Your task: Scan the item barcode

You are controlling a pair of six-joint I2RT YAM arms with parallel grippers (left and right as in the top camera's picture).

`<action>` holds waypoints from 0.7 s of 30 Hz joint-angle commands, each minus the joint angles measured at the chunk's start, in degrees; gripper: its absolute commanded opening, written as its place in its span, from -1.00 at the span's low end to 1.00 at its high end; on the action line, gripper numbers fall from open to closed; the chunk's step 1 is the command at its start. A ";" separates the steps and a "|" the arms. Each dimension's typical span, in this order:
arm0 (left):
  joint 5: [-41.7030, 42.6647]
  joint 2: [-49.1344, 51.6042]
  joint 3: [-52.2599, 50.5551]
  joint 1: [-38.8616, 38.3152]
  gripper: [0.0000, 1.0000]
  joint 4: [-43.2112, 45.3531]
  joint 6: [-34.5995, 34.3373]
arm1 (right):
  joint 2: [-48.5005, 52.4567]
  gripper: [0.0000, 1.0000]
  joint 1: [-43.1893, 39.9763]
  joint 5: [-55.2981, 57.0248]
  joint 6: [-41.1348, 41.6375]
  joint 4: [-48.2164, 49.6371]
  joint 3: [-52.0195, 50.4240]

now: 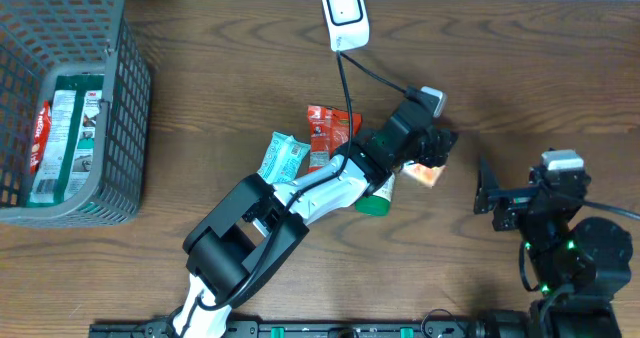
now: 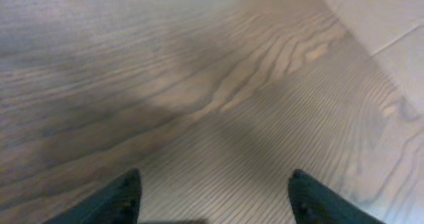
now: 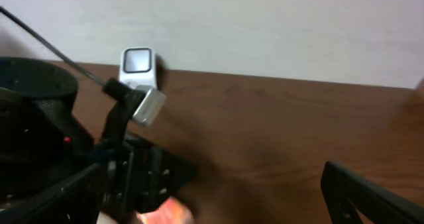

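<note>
The white barcode scanner [image 1: 343, 16] stands at the table's far edge; it also shows in the right wrist view as the scanner [image 3: 138, 65]. My left gripper [image 1: 438, 148] reaches right of centre, open, and in its own view the left gripper [image 2: 215, 184] has only bare wood between the fingers. A small orange and white packet [image 1: 427, 175] lies on the table just beside and below it, and shows blurred in the right wrist view as the packet [image 3: 165, 214]. My right gripper [image 1: 487, 193] is open and empty, to the right of the packet.
A red packet [image 1: 325, 128], a teal packet [image 1: 282, 158] and a green-capped bottle [image 1: 376, 204] lie partly under the left arm. A grey mesh basket [image 1: 125, 108] with packaged items stands at the far left. The wall [image 3: 265, 25] runs behind the scanner.
</note>
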 commanded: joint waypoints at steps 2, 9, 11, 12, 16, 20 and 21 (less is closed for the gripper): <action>0.76 -4.28 0.55 0.24 0.47 0.13 1.16 | 2.75 0.98 -0.22 -3.32 -0.72 -2.89 6.56; 0.72 -18.01 0.55 4.68 0.47 -11.41 1.11 | 11.17 0.99 -0.22 -10.62 -2.84 -16.37 17.99; 0.68 -22.73 0.55 6.91 0.47 -20.09 1.14 | 15.32 0.98 -0.22 -12.72 -4.42 -21.46 20.20; 0.28 -24.72 0.55 8.07 0.47 -24.50 1.14 | 17.57 0.99 -0.22 -13.44 -4.87 -23.69 20.74; -2.84 -31.63 0.55 14.75 0.47 -46.23 1.14 | 27.06 0.98 -0.22 -13.49 -4.74 -27.54 20.87; -2.93 -33.77 0.55 20.90 0.40 -59.32 1.14 | 34.69 0.98 -0.17 -17.09 -0.44 -28.37 20.65; -2.93 -33.79 0.55 22.23 0.25 -61.46 1.14 | 36.76 0.75 -0.15 -17.88 -0.44 -28.85 20.48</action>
